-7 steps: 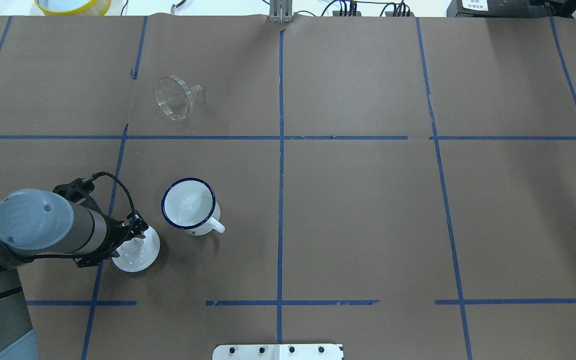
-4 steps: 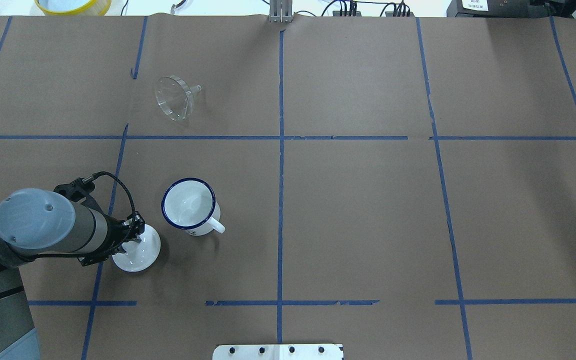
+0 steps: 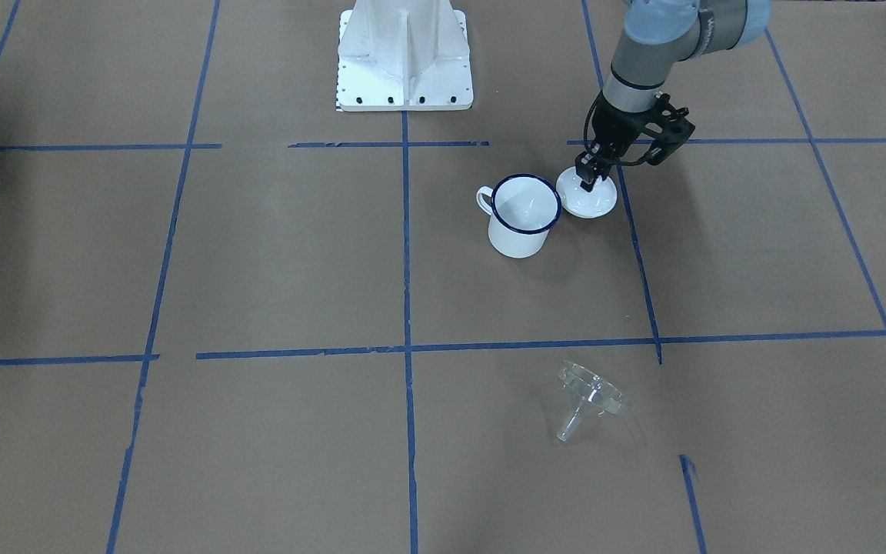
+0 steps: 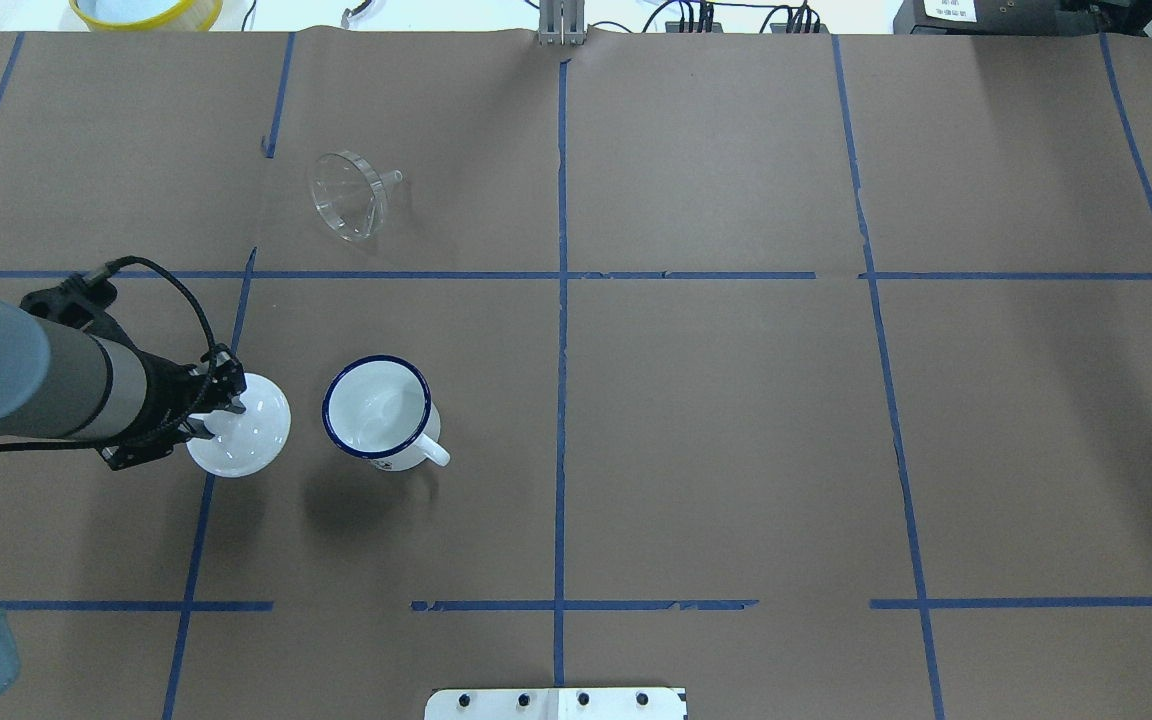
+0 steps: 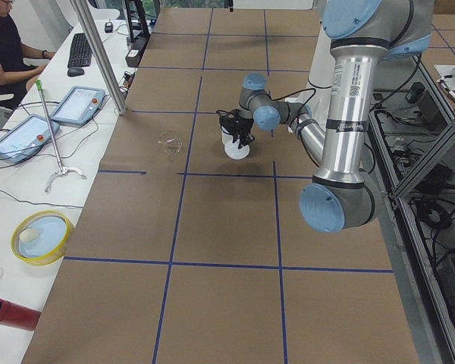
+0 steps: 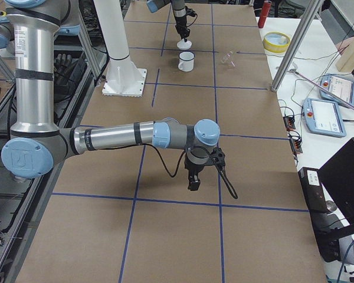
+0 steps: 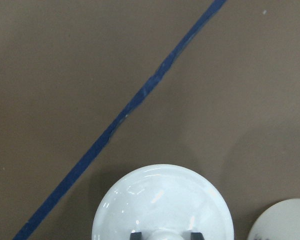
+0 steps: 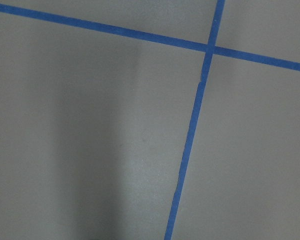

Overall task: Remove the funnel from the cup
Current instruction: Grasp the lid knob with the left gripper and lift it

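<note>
The funnel (image 4: 347, 195) is found out of the cup (image 4: 379, 412): it is laid on its side on the brown paper of the table (image 4: 736, 420), well apart from the cup and across a blue tape line (image 4: 416, 274) from it, in the square farther from the robot. Its wide mouth is turned toward the robot's left and its short stem toward the right and away. The cup is set upright, mouth open to the overhead camera, with its loop handle turned toward the robot's right and slightly toward the robot. Just beside the cup, on its left side, a white lid (image 4: 244, 435) is seen under the left gripper (image 3: 587, 181). In the left wrist view the two dark fingertips (image 7: 135, 234) are shown pressed against either side of the lid's knob, so the fingers are closed upon it. A dark shadow is visible on the paper around the lid's edge in that view, and the lid is held raised off the table. The lid and the cup are close together but not touching in the front-facing view. The right gripper (image 6: 193, 184) is seen only from the table's right end, held low over the paper near a crossing of tape lines, far from the cup and funnel; whether its fingers are open or closed cannot be told. Only paper and tape are shown by the right wrist camera.
</note>
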You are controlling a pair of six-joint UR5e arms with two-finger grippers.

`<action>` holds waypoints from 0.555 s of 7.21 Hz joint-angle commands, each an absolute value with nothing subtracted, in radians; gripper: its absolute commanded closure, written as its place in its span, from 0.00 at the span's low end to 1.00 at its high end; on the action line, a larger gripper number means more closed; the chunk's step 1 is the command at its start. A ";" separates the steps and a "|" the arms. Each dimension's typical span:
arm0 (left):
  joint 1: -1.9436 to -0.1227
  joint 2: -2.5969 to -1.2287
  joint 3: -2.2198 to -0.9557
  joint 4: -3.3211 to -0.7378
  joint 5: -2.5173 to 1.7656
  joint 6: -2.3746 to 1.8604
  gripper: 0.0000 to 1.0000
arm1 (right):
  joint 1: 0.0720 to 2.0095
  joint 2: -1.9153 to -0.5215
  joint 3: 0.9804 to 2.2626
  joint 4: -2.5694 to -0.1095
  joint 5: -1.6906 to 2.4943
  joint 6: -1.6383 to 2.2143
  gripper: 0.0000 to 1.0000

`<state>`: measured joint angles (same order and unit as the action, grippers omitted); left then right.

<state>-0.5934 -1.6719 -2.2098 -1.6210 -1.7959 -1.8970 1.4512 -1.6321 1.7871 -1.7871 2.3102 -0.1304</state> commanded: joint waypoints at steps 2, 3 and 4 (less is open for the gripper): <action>-0.632 -1.934 -2.224 -1.316 -1.805 -1.870 1.00 | 1.451 -1.632 1.787 -1.787 2.310 -0.130 0.00; -0.626 -2.025 -2.153 -1.287 -1.850 -1.879 1.00 | 1.451 -1.632 1.787 -1.787 2.310 -0.129 0.00; -0.621 -2.067 -2.096 -1.289 -1.900 -1.881 1.00 | 1.451 -1.632 1.787 -1.787 2.310 -0.130 0.00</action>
<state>-0.6263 -1.9841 -2.1697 -1.3143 -1.8471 -1.8767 1.4512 -1.6321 1.7871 -1.7870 2.3102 -0.1298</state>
